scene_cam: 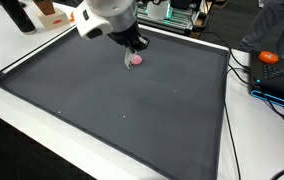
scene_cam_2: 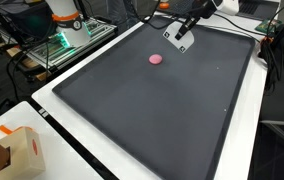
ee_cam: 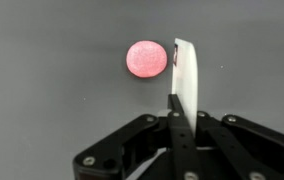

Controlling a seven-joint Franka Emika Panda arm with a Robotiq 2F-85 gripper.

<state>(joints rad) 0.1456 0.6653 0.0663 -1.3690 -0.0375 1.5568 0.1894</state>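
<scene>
claw (ee_cam: 178,113): jaws stood together, with nothing pink between them.
pink disc (ee_cam: 145,59): lay flat on the dark mat (scene_cam: 112,115), just beside the fingertips.
progress: disc lay ungripped; no grasp of it was yet made.

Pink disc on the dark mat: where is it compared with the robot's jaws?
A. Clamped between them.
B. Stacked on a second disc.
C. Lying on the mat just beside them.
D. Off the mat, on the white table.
C: in the wrist view the pink disc lies on the dark mat next to the jaws, not between them.
</scene>
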